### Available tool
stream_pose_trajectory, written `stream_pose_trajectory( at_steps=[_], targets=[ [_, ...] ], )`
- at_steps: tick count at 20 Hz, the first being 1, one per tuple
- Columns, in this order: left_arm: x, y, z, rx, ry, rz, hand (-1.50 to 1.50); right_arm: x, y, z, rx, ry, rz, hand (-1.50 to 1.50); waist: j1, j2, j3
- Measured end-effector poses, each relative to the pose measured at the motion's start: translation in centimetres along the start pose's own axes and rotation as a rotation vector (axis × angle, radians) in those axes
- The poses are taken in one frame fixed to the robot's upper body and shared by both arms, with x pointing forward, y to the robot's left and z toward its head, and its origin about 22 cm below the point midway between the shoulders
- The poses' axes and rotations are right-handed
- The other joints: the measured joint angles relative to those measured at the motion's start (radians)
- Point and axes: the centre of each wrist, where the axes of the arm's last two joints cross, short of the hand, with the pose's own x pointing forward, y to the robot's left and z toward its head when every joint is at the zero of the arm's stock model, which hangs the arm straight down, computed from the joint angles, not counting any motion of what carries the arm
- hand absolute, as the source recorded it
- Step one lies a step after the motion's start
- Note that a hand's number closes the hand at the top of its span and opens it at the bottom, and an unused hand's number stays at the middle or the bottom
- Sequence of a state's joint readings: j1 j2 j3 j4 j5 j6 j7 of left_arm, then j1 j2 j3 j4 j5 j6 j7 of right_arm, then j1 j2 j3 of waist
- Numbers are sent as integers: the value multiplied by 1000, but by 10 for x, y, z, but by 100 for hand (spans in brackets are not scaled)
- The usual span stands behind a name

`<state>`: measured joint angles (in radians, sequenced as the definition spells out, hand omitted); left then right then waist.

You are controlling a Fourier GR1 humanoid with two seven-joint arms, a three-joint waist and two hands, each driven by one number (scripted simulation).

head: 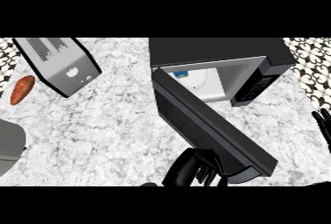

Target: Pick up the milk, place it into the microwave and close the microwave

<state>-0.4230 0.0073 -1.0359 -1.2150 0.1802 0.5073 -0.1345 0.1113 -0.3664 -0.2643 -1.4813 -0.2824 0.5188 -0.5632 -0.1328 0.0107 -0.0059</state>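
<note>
The black box-shaped microwave point(220, 54) stands on the white marbled table point(110, 131) with its long dark door point(207, 127) swung wide open. Inside its pale cavity sits the white milk carton with a blue patch point(188, 78), so the placing step looks done and closing the door is the step in hand.

The left robot hand point(192, 168) is just at the door's outer end, near its free edge, with its fingers bent against or just behind the panel; they grasp nothing that I can make out. The next move likely calls for pushing that free edge in an arc back toward the microwave's front until the door meets the frame. The right robot hand point(321, 127) rests to the right of the microwave, fingers straight and relaxed, holding nothing.

Counted: one microwave, one milk carton, one silver box-shaped toaster point(58, 63) well left of the microwave, one orange-red sweet potato point(22, 89) beside the toaster, and one grey object point(9, 146) cut off at the edge, further left.
</note>
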Motion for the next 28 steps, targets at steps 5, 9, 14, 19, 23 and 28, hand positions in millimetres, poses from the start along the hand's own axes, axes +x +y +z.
stream_pose_trajectory(
  at_steps=[5,9,14,19,23,28],
  targets=[
    [9,10,-19,84,-46,7,150,18,2,-18,101,-24,-32,-150,-30,7,-2],
    [17,21,-36,136,-66,7,150,29,7,-29,176,-33,-57,-150,-61,15,-1],
    [27,36,-57,213,-59,22,150,40,10,-39,233,-57,-86,-150,-102,25,-1],
    [35,52,-76,303,-39,47,150,49,13,-48,267,-87,-121,-150,-135,36,-1],
    [46,66,-89,378,-62,102,150,55,13,-52,290,-97,-142,-150,-155,48,-3],
    [52,81,-102,444,-83,150,150,62,11,-57,316,-111,-157,-150,-179,61,-4]
  ],
)
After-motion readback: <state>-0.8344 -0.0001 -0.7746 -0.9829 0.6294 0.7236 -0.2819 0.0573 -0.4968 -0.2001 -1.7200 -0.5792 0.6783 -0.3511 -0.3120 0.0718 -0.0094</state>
